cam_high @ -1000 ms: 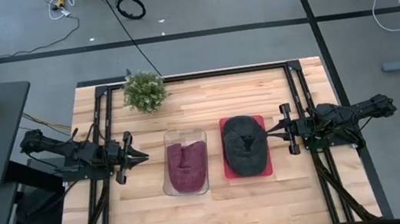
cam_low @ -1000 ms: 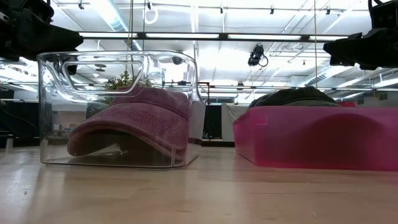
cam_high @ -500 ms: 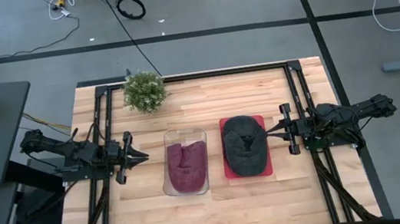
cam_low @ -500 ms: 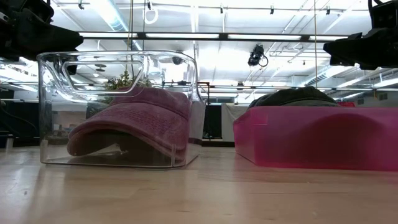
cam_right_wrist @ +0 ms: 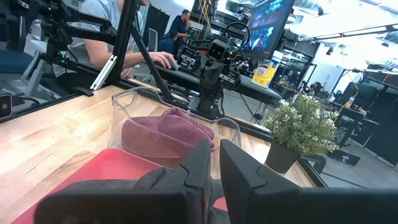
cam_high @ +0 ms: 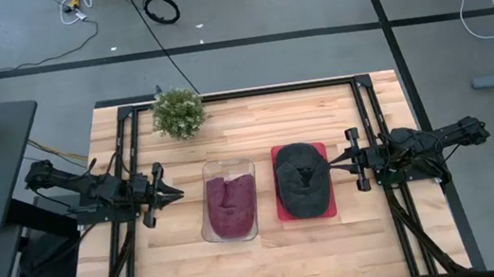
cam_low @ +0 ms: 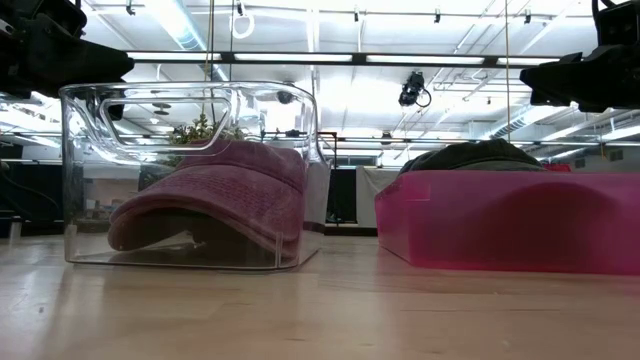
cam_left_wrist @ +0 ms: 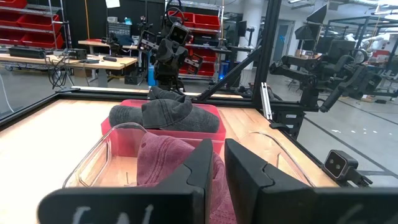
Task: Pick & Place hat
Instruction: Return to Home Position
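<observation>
Two pincers hang at opposite sides of the worktop (cam_high: 282,258), both empty. At the left, the left pincer (cam_high: 166,195) has its fingers drawn narrow, almost touching, and points toward the bins. Past it, at the worktop's back edge, stands a small potted plant (cam_high: 178,112). Next comes the transparent bin (cam_high: 211,227), with the red cap (cam_high: 231,206) lying inside it. Just beside it sits the red bin (cam_high: 330,210), holding the black cap (cam_high: 300,181), which rises above its rim. At the right, the right pincer (cam_high: 335,165) is likewise narrowed on nothing, its tips near the red bin's edge.
</observation>
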Robot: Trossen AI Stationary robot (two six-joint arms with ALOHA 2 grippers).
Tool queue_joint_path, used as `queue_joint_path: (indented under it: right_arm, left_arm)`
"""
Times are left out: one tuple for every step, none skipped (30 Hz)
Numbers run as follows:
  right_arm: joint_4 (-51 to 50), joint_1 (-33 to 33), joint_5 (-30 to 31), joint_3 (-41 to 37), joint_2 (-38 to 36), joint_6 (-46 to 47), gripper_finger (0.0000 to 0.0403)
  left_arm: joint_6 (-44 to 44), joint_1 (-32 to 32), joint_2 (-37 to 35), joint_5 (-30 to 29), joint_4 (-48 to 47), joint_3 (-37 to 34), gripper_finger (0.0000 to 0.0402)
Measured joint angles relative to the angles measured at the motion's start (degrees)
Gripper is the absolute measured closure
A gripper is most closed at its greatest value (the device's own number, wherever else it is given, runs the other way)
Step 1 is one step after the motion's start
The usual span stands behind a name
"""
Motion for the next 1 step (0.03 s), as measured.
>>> queue_joint_path:
  right_arm:
    - [0.00,0.01,0.00,0.00,0.00,-0.02,0.0364]
  left_arm:
    - [0.00,-0.01,0.00,-0.02,0.00,0.00,0.0358]
